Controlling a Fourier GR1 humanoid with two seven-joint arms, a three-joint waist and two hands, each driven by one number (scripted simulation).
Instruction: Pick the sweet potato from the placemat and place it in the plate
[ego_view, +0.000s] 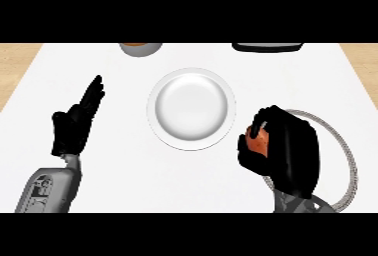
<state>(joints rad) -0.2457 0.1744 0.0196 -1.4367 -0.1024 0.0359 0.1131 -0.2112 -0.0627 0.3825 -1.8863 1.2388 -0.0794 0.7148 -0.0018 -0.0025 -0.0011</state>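
Surface: white counter (111, 170) fills your view, with tan strips at its far corners.
Plate: white plate (192, 108) sits at centre, bare.
Right hand: your right hand (284, 150) is at 4 o'clock from the plate, fingers curled round the sweet potato (259, 140).
Sweet potato: orange, mostly hidden by the fingers, over the placemat's left edge.
Placemat: round grey-rimmed placemat (347, 155) lies under that hand.
Left hand: your left hand (76, 125) rests at 9 o'clock, fingers straight, together.
Far edge: bowl (140, 48) at 11 o'clock, dark object (269, 47) at 1 o'clock.
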